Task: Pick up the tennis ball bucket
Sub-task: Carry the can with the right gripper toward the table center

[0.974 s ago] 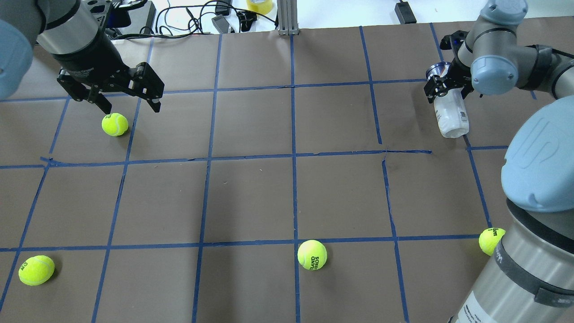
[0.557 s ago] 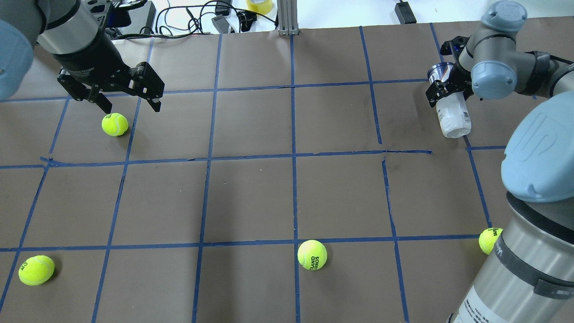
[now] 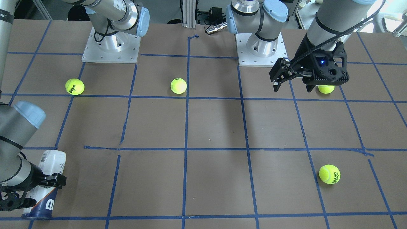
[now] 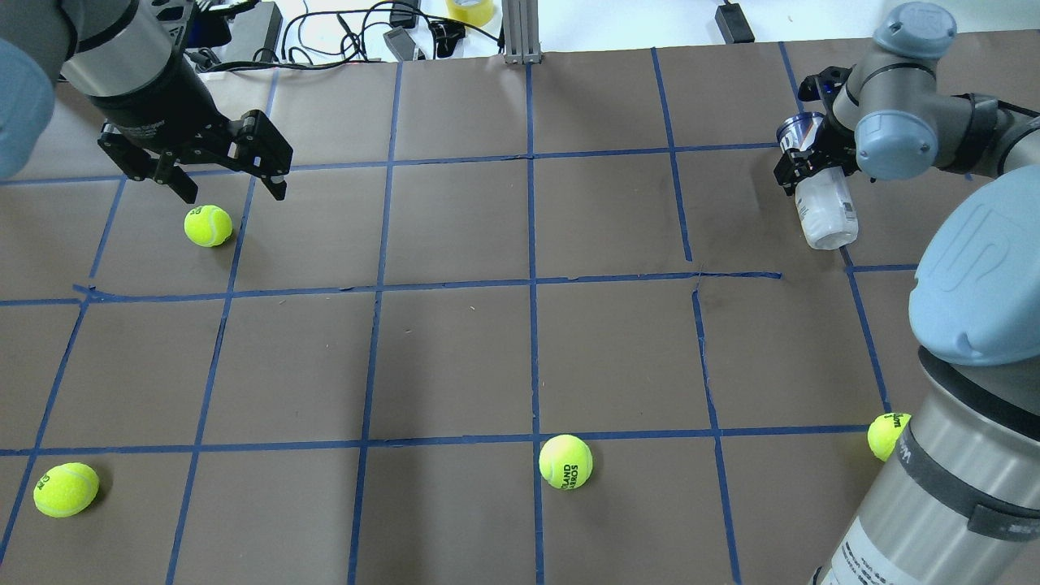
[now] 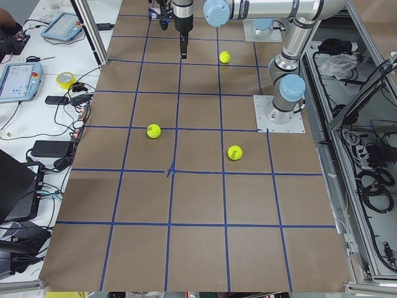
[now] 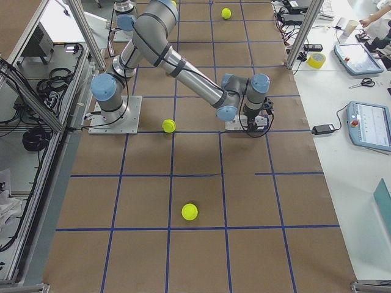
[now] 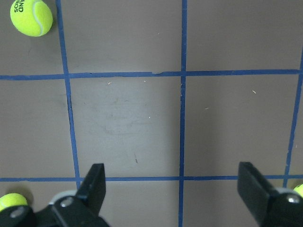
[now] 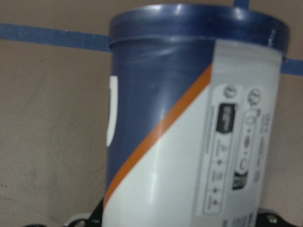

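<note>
Far right, the right tool (image 4: 811,166) clamps the tilted tennis ball bucket (image 4: 829,218).

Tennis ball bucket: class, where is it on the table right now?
In the overhead view the tennis ball bucket is at the far right of the table, tilted and gripped near its navy end by the right gripper.
</note>
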Controlling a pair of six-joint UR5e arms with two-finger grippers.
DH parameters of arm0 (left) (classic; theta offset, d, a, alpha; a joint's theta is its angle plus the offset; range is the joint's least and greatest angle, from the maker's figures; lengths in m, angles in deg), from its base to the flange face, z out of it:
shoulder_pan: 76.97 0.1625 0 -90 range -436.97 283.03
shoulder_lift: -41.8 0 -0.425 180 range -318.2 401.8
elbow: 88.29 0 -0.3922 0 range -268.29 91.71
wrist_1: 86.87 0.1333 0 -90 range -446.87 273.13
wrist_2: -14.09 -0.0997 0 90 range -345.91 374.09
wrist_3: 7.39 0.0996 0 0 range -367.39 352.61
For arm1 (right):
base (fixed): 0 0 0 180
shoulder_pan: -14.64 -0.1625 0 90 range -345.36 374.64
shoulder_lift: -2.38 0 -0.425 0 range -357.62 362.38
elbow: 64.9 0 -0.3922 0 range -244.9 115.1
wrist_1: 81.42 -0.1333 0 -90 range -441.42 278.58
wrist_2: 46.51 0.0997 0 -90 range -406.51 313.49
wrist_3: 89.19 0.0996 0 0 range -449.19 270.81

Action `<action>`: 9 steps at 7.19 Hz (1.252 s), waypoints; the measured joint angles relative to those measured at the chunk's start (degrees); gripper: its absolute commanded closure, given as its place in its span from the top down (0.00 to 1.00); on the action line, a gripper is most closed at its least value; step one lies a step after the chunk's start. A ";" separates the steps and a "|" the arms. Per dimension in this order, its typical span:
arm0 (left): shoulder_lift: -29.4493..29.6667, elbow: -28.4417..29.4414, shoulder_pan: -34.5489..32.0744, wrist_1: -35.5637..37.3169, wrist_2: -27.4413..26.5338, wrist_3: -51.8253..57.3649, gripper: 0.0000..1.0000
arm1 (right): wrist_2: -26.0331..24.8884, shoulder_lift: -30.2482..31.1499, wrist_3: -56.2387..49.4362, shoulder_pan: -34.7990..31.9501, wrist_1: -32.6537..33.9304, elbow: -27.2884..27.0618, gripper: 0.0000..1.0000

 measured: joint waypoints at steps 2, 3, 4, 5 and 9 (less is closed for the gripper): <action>-0.01 0.00 0.04 0.11 0.05 -0.03 1.00 | 0.36 1.11 0.26 -0.52 -0.49 0.34 0.75; 0.02 0.00 0.04 0.14 0.06 -0.03 1.00 | 1.27 2.46 0.24 -1.55 -1.46 0.25 0.76; 0.04 0.00 0.04 0.18 0.06 -0.02 1.00 | 2.24 4.05 0.06 -3.62 -2.71 0.04 0.78; 0.05 0.00 0.06 0.20 0.06 0.02 1.00 | 2.56 5.52 -0.27 -6.97 -3.38 -0.22 0.78; -0.04 0.03 1.61 0.28 0.11 0.46 1.00 | 2.27 10.14 -8.49 -22.15 -3.22 -3.38 0.76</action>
